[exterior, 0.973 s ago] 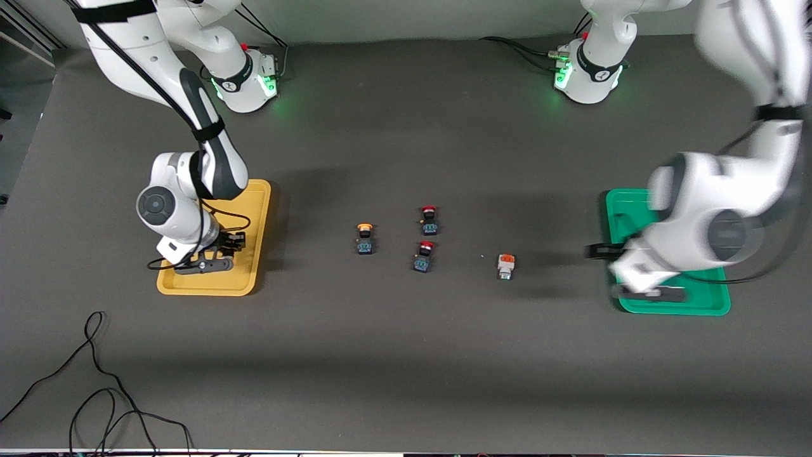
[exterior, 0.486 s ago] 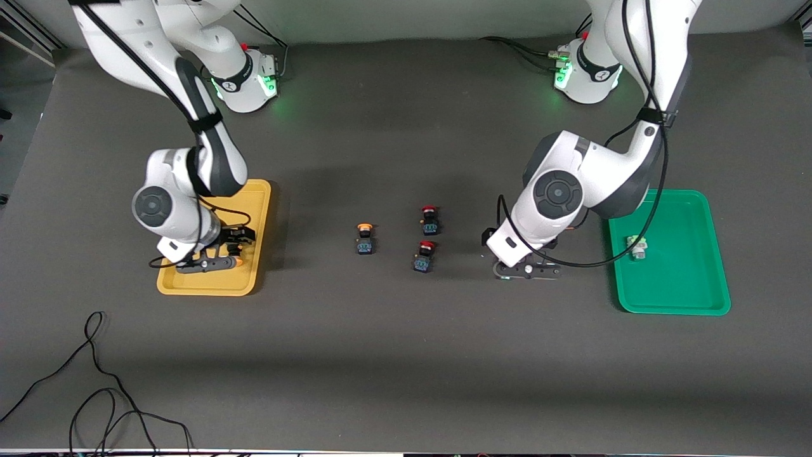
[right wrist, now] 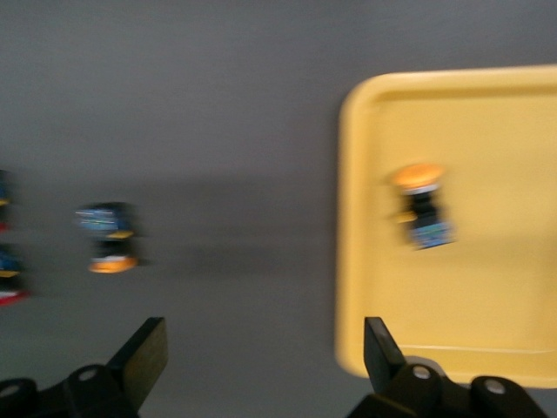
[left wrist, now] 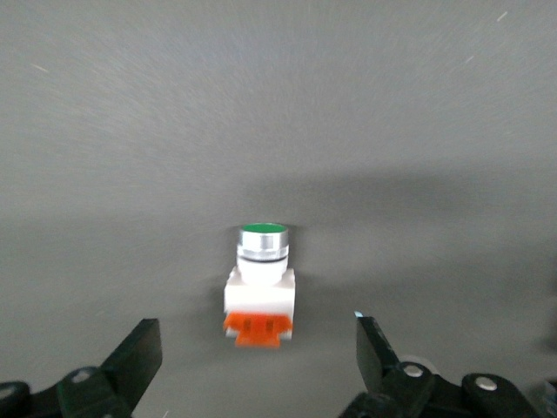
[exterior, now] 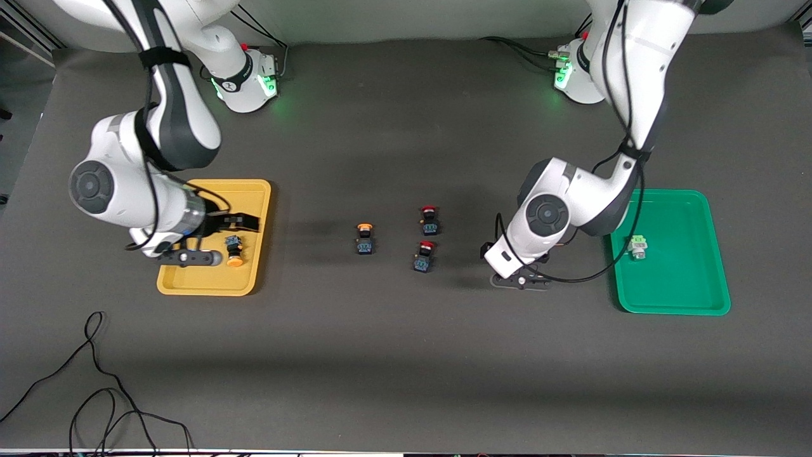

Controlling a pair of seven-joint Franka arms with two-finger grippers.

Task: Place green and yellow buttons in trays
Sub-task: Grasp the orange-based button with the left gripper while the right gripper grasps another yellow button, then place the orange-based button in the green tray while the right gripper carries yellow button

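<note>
A white button (left wrist: 259, 283) with a green cap and an orange block lies on the dark table, between my left gripper's (left wrist: 257, 366) open fingers and clear of both. In the front view my left gripper (exterior: 515, 274) hangs low over that spot and the arm hides this button. A white button with a green block (exterior: 637, 246) lies in the green tray (exterior: 691, 298). My right gripper (exterior: 241, 223) is open and empty, raised over the yellow tray's (exterior: 203, 284) edge toward the table's middle. One yellow-capped button (exterior: 233, 251) lies in that tray; it also shows in the right wrist view (right wrist: 421, 205). Another yellow-capped button (exterior: 364, 238) lies mid-table.
Two red-capped buttons (exterior: 429, 219) (exterior: 424, 256) lie mid-table between the loose yellow button and my left gripper. A black cable (exterior: 95, 381) loops at the table's near corner on the right arm's end.
My left arm swung from the green tray to over the white-and-orange button. My right gripper let go of a yellow button in the yellow tray and rose.
</note>
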